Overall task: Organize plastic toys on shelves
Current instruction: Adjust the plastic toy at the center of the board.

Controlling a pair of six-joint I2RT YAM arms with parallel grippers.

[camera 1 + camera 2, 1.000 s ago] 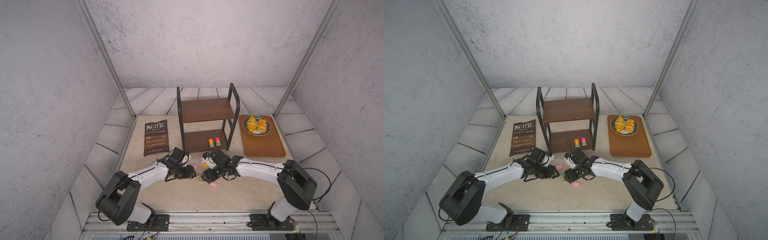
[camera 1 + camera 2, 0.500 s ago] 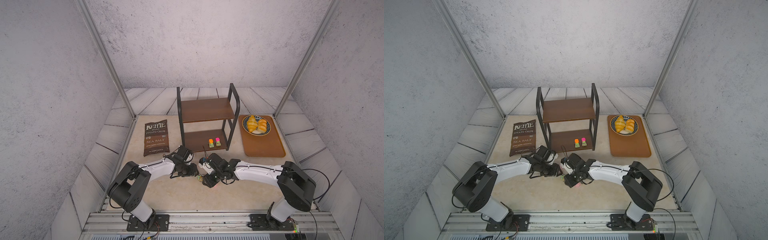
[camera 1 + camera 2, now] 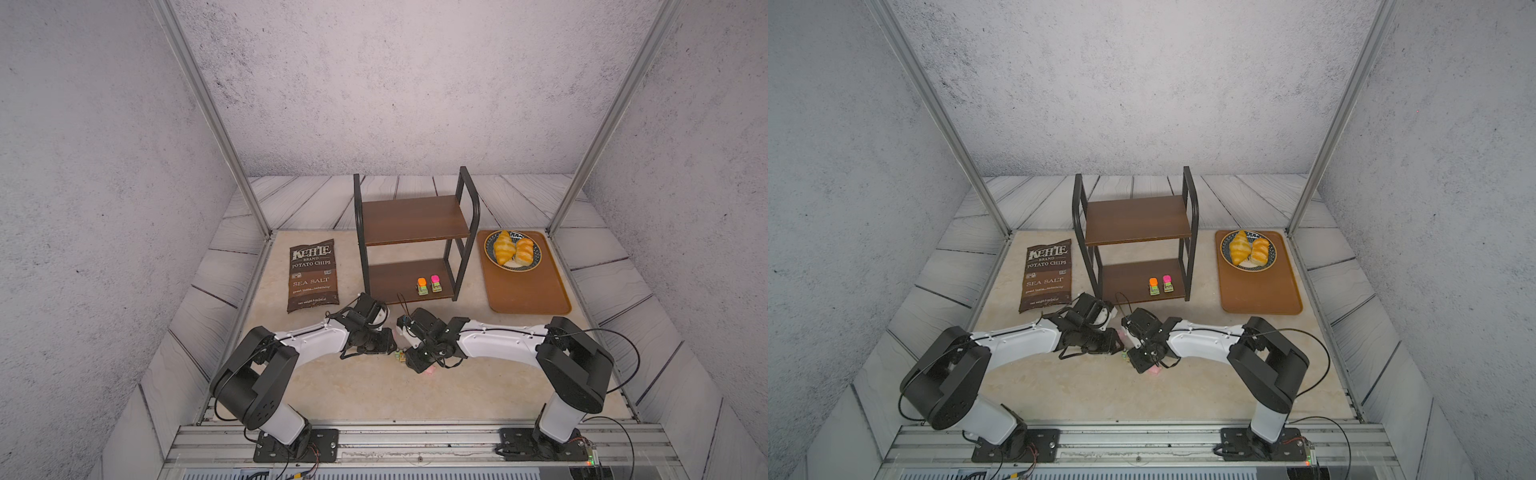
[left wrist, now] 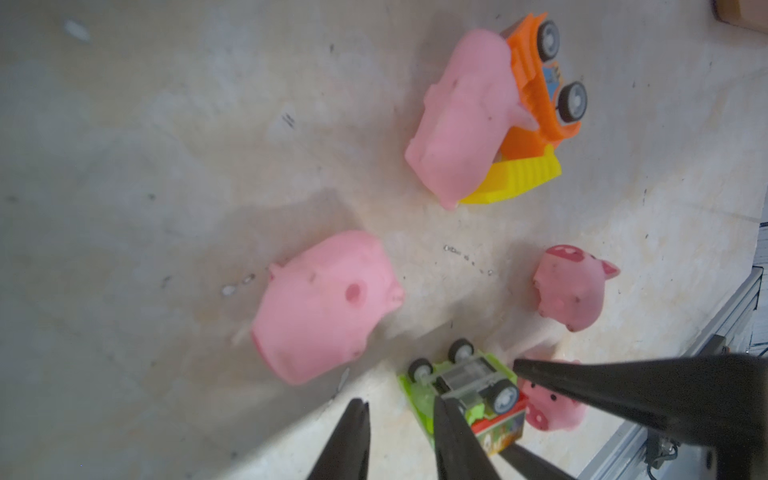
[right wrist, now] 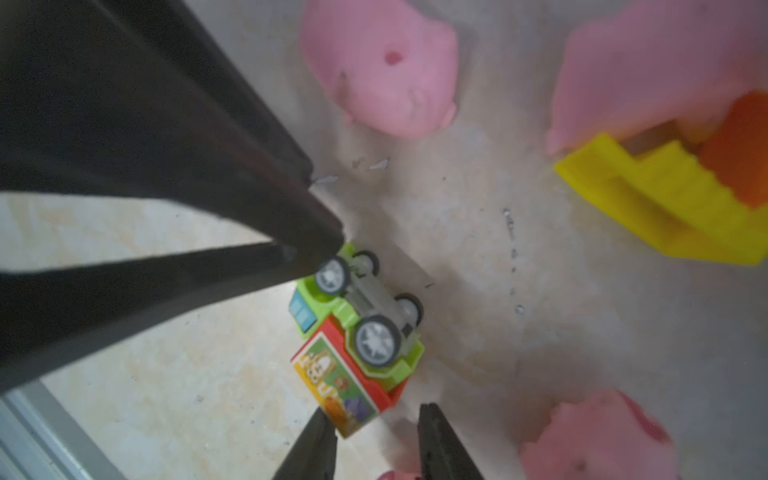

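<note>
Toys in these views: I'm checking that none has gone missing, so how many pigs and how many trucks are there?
Pigs: 4, all on the table.
Trucks: 4, two upright on the lower shelf, two tipped over on the table.
Total: 8

table [image 3: 374,395] | carries: shelves [image 3: 411,220], chip bag [image 3: 312,274], tray [image 3: 528,291] | loose: pink pigs [image 4: 324,307], tipped green truck [image 4: 465,386]

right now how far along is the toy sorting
Done: two trucks stand on the shelves' lower board. In hand: nothing lifted; the left tool and right tool, jaws apart, are at one tipped green truck on the table. Left: that truck, the orange truck, four pigs; the top board is bare.
</note>
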